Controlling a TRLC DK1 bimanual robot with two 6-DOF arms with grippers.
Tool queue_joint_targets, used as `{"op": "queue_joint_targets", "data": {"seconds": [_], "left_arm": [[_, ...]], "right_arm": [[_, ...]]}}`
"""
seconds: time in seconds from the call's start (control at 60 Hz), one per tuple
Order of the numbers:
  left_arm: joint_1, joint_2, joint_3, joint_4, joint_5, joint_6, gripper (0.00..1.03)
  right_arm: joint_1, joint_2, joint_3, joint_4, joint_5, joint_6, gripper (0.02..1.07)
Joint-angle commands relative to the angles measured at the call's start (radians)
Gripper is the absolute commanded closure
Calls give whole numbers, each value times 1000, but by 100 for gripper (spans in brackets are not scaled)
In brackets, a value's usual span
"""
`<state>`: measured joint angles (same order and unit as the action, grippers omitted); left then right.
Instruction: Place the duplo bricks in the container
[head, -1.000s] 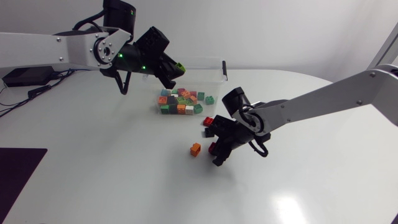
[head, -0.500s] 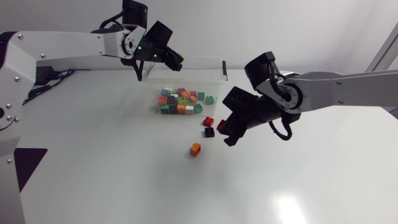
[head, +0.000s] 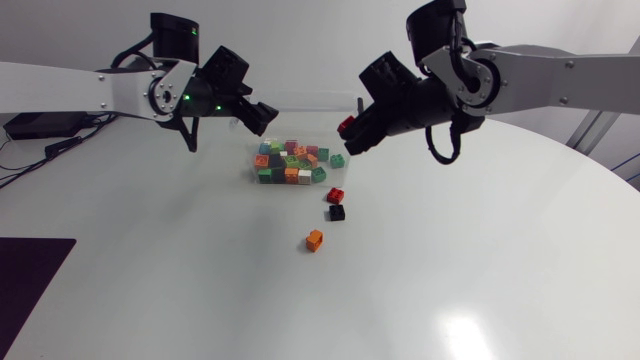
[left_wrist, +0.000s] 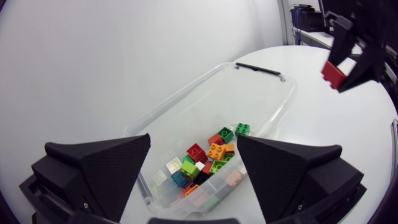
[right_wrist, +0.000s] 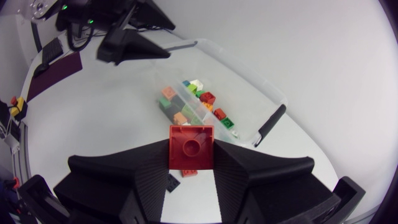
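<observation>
The clear plastic container (head: 322, 100) stands at the table's back middle with several coloured duplo bricks (head: 292, 161) in it. My right gripper (head: 350, 130) hangs beside the container's right end, shut on a red brick (head: 346, 126); the brick (right_wrist: 191, 148) sits clamped between both fingers. My left gripper (head: 258, 115) hovers at the container's left end, open and empty. In the left wrist view the container (left_wrist: 186, 93) and its bricks (left_wrist: 208, 155) lie ahead of the spread fingers. A red brick (head: 335, 195), a black one (head: 337, 212) and an orange one (head: 314, 240) lie loose on the table.
A black handle (head: 360, 110) closes the container's right end. A dark mat (head: 30, 275) lies at the table's front left corner. The loose bricks sit a short way in front of the container.
My left gripper, which held a green brick, has opened over the container and drawn back to the left. My right arm has lifted the red brick from the table to the container's right end.
</observation>
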<state>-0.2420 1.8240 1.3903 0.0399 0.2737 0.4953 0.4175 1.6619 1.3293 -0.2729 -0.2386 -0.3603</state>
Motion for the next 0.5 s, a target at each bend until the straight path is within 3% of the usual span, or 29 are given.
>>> {"op": "queue_joint_targets", "data": {"seconds": [0.0, 0.267, 0.483], "left_arm": [[12, -94, -88, 14, 27, 40, 4], [18, -219, -266, -9, 91, 127, 4], [-22, -262, -346, -112, 125, 227, 4]], "right_arm": [[-3, 61, 62, 26, 5, 61, 75], [1, 211, 242, 75, 32, 119, 75], [21, 332, 357, 115, 59, 132, 75]]}}
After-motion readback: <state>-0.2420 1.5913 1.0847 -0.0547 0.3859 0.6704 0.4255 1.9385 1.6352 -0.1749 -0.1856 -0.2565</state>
